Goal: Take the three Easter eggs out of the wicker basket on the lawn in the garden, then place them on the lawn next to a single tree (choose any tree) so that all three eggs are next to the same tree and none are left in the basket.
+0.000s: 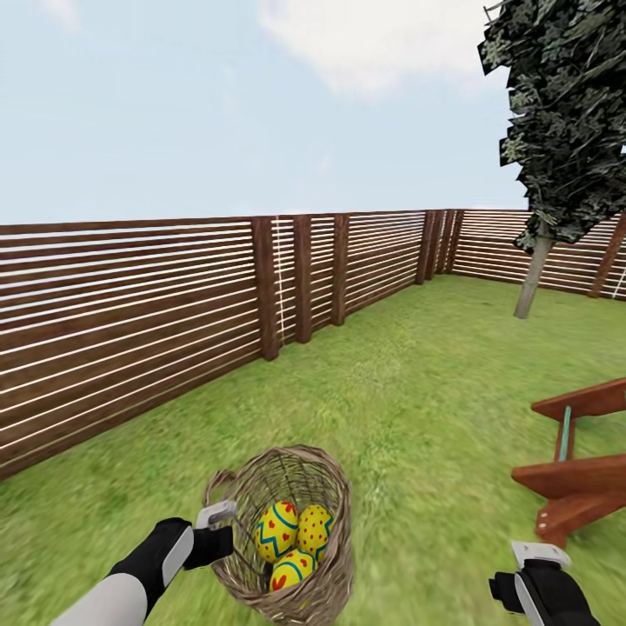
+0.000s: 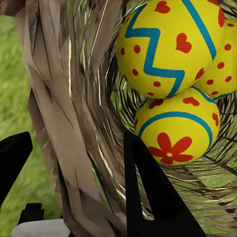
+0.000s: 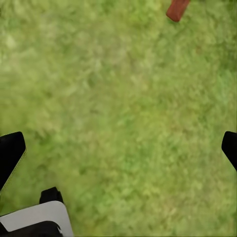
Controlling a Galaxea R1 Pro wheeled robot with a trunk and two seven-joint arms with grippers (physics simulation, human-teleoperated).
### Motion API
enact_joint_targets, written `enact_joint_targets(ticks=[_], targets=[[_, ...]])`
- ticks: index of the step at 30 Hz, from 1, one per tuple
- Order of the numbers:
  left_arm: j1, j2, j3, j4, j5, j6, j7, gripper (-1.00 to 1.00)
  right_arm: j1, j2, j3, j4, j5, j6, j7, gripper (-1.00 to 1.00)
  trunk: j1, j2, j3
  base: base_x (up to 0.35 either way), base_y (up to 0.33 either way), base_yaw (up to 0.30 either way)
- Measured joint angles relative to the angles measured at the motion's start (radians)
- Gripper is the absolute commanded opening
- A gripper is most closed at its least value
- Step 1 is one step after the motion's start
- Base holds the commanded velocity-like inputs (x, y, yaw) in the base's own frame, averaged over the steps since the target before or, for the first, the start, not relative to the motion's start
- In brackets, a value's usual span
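Observation:
The wicker basket [image 1: 326,522] hangs from my left gripper over the lawn [image 1: 417,391] just in front of me, with three yellow Easter eggs inside: one with a blue zigzag [image 1: 277,529], a dotted one [image 1: 315,529] and one lower down [image 1: 291,569]. My left gripper [image 1: 228,522] straddles the basket's near wall [image 2: 74,123], one finger [image 2: 148,197] inside beside the flower egg [image 2: 177,131], the other outside, shut on the wicker. Above that egg lie the zigzag egg [image 2: 170,44] and the dotted egg [image 2: 224,64]. My right gripper [image 1: 539,556] hangs open over bare grass [image 3: 118,98]. A tree [image 1: 532,278] with a pale trunk stands far right.
A brown slatted fence [image 1: 130,330] runs along the left and back of the garden. A red-brown wooden bench or chair [image 1: 582,469] sits on the grass at right, and its leg tip [image 3: 177,9] shows in the right wrist view. Open lawn lies between basket and tree.

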Motion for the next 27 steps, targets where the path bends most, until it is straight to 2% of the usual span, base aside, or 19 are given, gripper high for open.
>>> enact_joint_targets(ticks=[19,27], targets=[[0.0,0.001,0.001,-0.002,0.001,0.0,0.0,-1.0,0.0,0.001,0.003,0.0,0.0,0.0,0.0,1.0,0.0,0.0,0.0,0.33,0.0,-0.001],[0.0,0.001,0.0,-0.001,0.002,0.0,0.0,-1.0,0.0,0.002,0.006,0.01,0.0,0.002,0.002,1.0,0.0,0.0,0.003,0.33,0.0,-0.18]])
